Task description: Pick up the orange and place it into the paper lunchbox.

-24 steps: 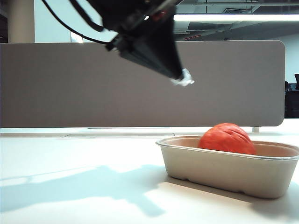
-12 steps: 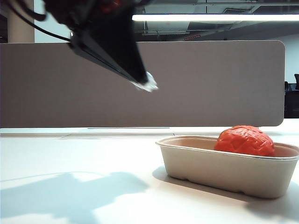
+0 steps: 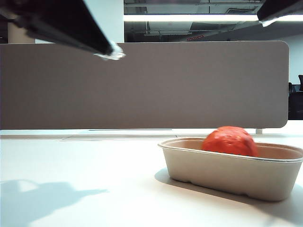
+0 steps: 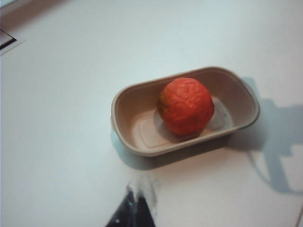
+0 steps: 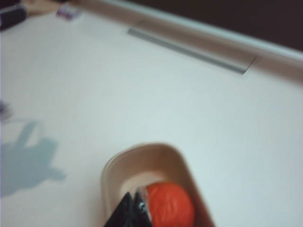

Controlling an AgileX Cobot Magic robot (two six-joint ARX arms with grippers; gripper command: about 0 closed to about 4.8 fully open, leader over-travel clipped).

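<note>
Orange (image 4: 185, 106), wrinkled, glossy red-orange ball, likely light and slippery, best gripped across its middle, resting in beige paper-pulp lunchbox (image 4: 128, 101) on white table (image 4: 61, 94); left gripper (image 3: 110, 51), high left, and right gripper (image 5: 136, 204), above box, both with jaws closed, empty.

Exterior view low at table level, side-on; both wrist views high, looking down; all share paper lunchbox (image 3: 227, 172).

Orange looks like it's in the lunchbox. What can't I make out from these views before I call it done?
- Exterior view: the paper lunchbox wall hides the orange's underside.
- Exterior view: right gripper cut off at the frame's top corner.
- Right wrist view: blurred; right gripper tips hide part of the orange.
- Left wrist view: left gripper cut off by the frame edge.
</note>
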